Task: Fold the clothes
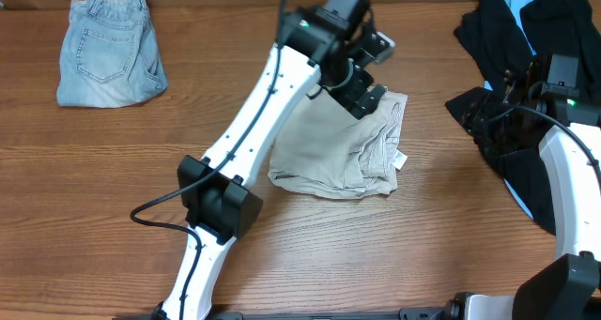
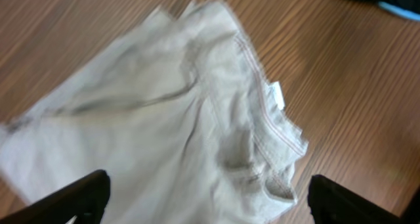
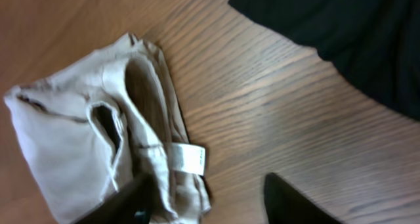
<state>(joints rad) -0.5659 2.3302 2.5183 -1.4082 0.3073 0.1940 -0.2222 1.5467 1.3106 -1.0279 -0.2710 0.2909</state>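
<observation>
The beige shorts point(image 1: 343, 151) lie crumpled and partly folded at the table's middle, with a small white tag point(image 1: 401, 160) at their right edge. My left gripper point(image 1: 368, 99) hovers over the shorts' far edge. In the left wrist view its fingers point(image 2: 210, 207) are spread wide above the cloth point(image 2: 151, 119) and hold nothing. My right gripper point(image 1: 472, 114) is to the right of the shorts. In the right wrist view it is open point(image 3: 210, 201), its left finger over the cloth edge point(image 3: 72, 132) next to the tag point(image 3: 189, 159).
Folded light-blue denim shorts point(image 1: 108, 48) lie at the far left. Black garments with light-blue trim point(image 1: 521, 29) are piled at the far right, under and around the right arm, and show in the right wrist view point(image 3: 341, 33). The table is wooden.
</observation>
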